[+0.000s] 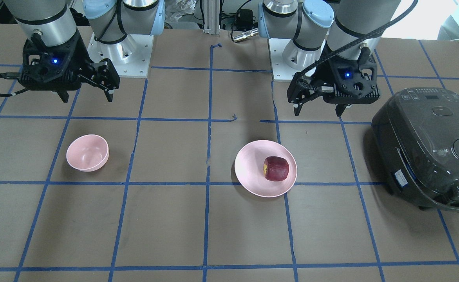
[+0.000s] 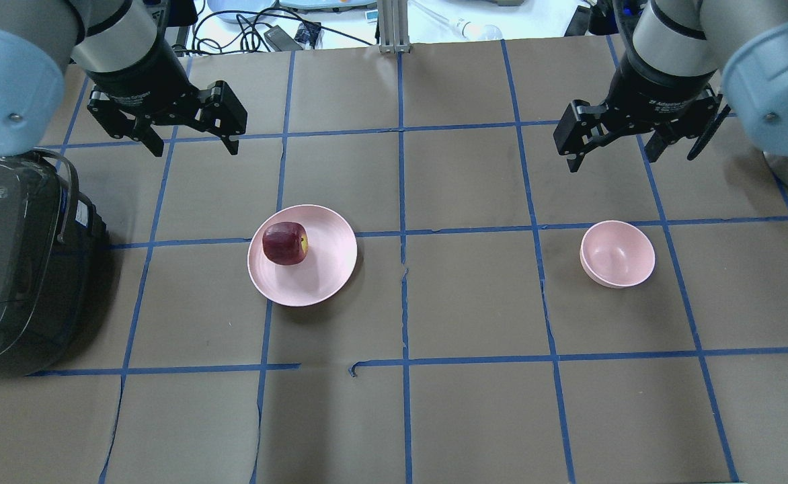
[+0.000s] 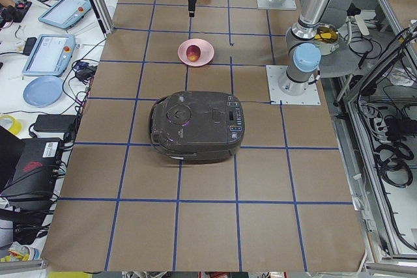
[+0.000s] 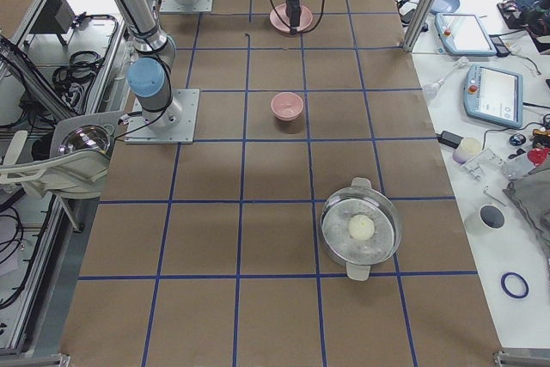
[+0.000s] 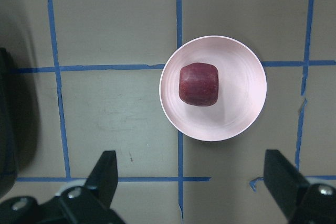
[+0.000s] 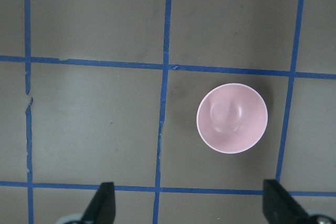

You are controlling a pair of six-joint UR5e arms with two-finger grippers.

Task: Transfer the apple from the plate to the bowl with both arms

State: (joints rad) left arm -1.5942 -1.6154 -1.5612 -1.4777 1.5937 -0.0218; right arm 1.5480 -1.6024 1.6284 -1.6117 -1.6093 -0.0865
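The dark red apple (image 2: 285, 243) lies on the pale pink plate (image 2: 320, 269), left of the table's middle. It also shows in the left wrist view (image 5: 198, 84) and the front view (image 1: 276, 168). The small pink bowl (image 2: 617, 253) stands empty on the right and shows in the right wrist view (image 6: 232, 118). My left gripper (image 2: 195, 149) is open and empty, raised above the table, back from the plate. My right gripper (image 2: 633, 160) is open and empty, raised above the table, back from the bowl.
A dark grey rice cooker (image 2: 11, 269) stands at the table's left end, close to the plate. A steel pot (image 4: 361, 228) with something white in it stands at the right end. Both arm bases (image 1: 120, 51) sit at the robot's edge.
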